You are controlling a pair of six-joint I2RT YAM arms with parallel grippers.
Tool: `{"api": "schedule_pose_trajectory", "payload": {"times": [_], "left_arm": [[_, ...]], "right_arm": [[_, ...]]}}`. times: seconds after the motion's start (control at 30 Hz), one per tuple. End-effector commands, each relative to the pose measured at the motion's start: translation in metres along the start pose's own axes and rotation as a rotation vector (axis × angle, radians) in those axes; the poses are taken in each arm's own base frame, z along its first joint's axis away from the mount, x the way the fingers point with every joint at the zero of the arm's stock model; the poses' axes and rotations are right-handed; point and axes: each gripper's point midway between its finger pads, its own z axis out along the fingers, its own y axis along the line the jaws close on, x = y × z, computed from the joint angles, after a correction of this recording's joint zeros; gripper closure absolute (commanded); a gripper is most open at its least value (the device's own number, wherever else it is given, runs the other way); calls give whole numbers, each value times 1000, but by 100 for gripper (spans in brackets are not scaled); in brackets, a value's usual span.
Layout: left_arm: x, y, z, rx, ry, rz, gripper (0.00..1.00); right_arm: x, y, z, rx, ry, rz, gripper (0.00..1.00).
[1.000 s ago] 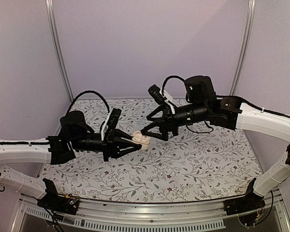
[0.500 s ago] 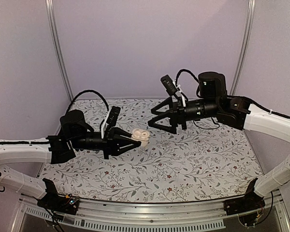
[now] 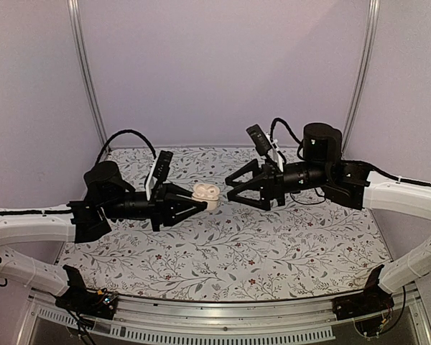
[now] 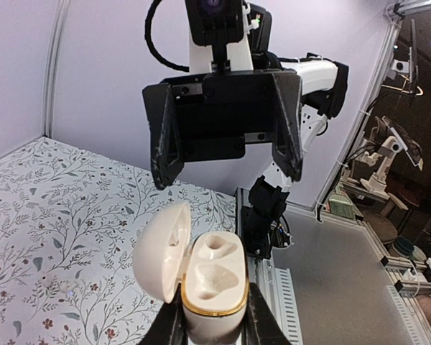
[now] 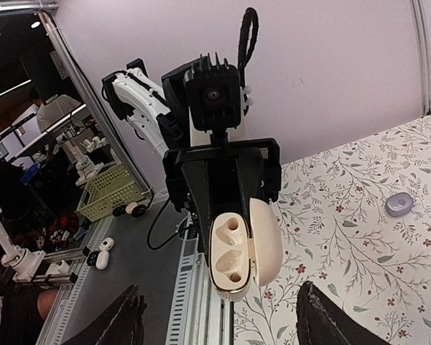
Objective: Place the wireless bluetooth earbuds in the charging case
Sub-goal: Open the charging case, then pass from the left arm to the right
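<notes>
Case (image 4: 212,277): held in the air above the table (image 3: 273,244), between the two arms, upright in the left wrist view.
Lid (image 4: 161,248): hinged open to one side.
Wells (image 4: 208,262): both look empty in both wrist views.
Left gripper (image 3: 190,204): closed on the lower body of the case, a finger on each side.
Right gripper (image 3: 230,194): jaws spread wide, nothing between them, facing the open case from just beside it.
Earbuds: none identified in any view.
Grey object (image 5: 399,204): small, lying on the table; too small to tell what it is.
Done: case lifted, opened and presented.
Left: judged to be both earbuds, to be found, picked up and seated; task at an early stage.
</notes>
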Motion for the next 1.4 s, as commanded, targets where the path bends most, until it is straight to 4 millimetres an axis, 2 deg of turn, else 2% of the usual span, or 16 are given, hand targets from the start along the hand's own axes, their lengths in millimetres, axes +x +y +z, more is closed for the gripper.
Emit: {"api": "schedule_pose_trajectory", "payload": {"times": [0.0,0.6,1.03,1.37], "left_arm": [[-16,-1,-4,-4,-57,18,100],[-25,4,-6,-38,-102,20,100],[-25,10,-3,-54,-106,0,100],[-19,14,-4,-74,-98,-15,100]], "right_arm": [[-2,8,2,-72,-34,11,31],[16,-3,25,-27,-20,49,44],[12,-2,38,-43,-36,44,53],[9,-3,40,-32,-44,38,58]]}}
